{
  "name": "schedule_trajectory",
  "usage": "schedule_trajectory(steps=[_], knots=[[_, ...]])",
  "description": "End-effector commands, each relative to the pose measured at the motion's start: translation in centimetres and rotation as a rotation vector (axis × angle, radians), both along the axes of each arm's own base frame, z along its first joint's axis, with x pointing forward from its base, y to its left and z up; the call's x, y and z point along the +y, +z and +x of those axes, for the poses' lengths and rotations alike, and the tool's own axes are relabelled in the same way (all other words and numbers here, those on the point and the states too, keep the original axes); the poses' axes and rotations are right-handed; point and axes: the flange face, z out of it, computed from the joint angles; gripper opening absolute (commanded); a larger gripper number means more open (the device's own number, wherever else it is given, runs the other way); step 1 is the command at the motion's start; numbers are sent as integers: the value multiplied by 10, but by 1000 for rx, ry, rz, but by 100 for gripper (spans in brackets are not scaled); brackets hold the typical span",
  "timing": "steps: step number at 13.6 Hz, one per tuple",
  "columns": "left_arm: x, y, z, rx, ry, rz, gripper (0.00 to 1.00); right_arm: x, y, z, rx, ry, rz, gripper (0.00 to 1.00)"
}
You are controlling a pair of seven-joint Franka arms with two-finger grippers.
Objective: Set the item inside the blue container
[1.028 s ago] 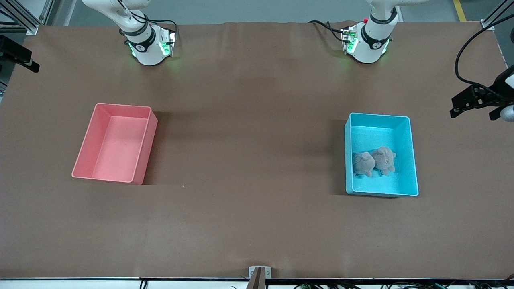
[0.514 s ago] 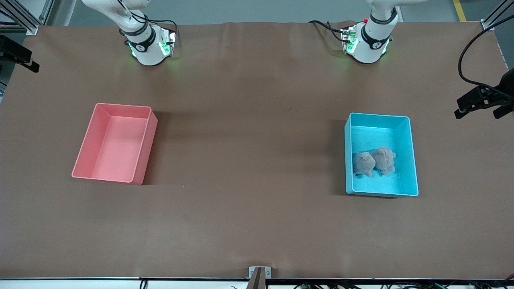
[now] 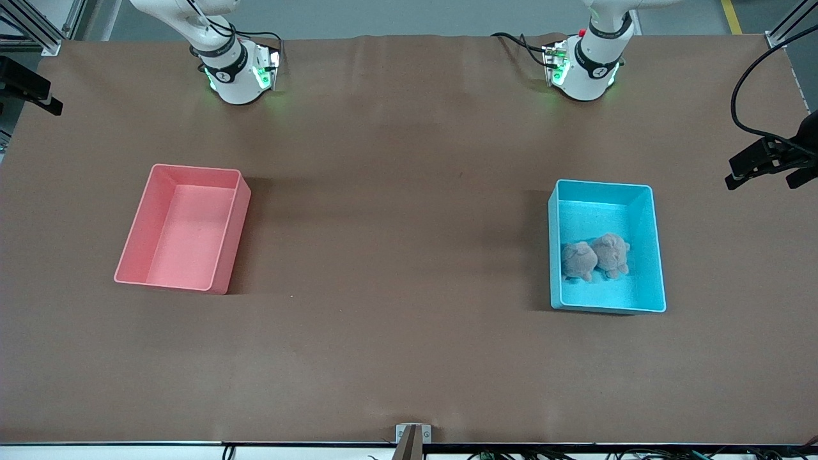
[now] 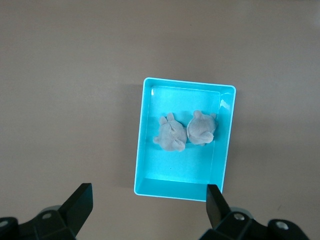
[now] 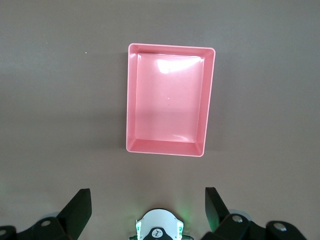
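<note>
Left tool agape above table edge, right tool agape, blue container holding plush toys

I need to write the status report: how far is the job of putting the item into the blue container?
Done: two plush toys lie in the blue bin. In hand: nothing; the left gripper and right gripper are both open and empty. Left: nothing visible; the pink bin holds nothing.
</note>
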Motion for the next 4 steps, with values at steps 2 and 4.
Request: schedule_trajectory(steps=[2, 4], knots=[[1, 2, 0, 4, 11, -14, 100, 2, 4, -9, -6, -3, 12, 100], [1, 1, 0, 5, 10, -14, 100, 2, 4, -9, -6, -3, 12, 100]])
